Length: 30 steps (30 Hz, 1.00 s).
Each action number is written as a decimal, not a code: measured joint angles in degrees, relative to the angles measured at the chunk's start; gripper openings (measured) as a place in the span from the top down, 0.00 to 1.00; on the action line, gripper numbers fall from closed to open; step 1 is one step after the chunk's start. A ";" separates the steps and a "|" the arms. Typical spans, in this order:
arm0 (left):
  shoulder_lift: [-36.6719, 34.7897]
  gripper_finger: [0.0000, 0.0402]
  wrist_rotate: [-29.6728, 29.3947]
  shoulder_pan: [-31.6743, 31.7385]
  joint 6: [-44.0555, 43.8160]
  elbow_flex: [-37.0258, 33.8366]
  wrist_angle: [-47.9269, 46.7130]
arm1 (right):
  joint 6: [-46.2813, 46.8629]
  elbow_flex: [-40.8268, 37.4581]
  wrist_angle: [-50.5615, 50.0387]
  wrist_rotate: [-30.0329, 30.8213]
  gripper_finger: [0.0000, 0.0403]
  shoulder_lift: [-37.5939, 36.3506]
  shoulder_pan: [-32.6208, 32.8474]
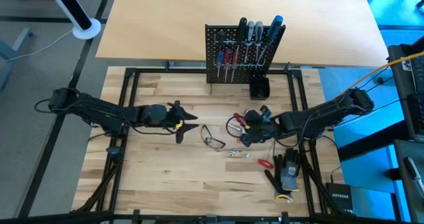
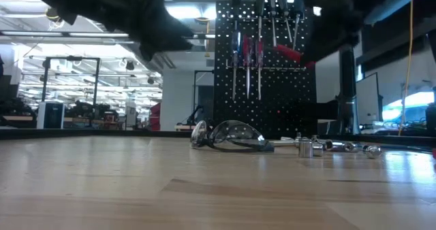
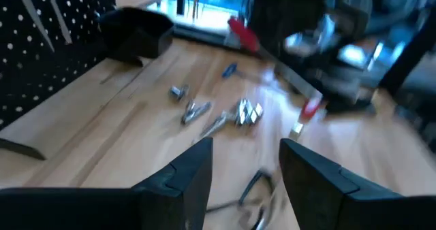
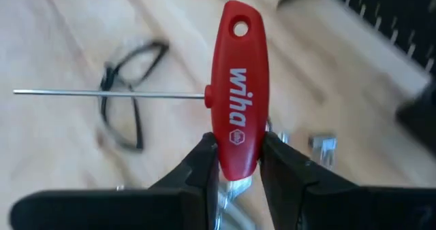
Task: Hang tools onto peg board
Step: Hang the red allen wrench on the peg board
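Gripping red T-handle driver point(image 4: 237, 87): right fingers point(image 4: 204, 163) | left fingers point(image 3: 197, 172) spread, empty | peg board point(image 1: 240, 55) holds screwdrivers point(image 1: 250, 33)

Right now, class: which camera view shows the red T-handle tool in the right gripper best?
The right wrist view: the red T-handle tool fills the picture, pinched between the right gripper, its hanging hole and thin shaft plain. The high view shows only a red speck; the low view a red sliver; the left wrist view a blurred red handle.
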 joint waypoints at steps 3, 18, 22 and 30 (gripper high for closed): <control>0.00 0.60 0.17 1.28 -4.90 0.02 3.82 | -5.52 0.00 5.92 6.04 0.78 2.77 -0.01; 8.41 0.60 6.20 4.04 -11.13 3.69 3.68 | -26.87 -0.04 34.92 21.69 0.78 16.18 -0.02; 12.25 0.60 6.32 2.99 -11.13 5.47 4.18 | -27.84 -0.04 35.11 22.77 0.78 16.60 -0.02; 17.99 0.60 6.27 1.13 -9.20 9.72 4.42 | -27.83 -0.03 35.21 22.74 0.78 16.59 -0.02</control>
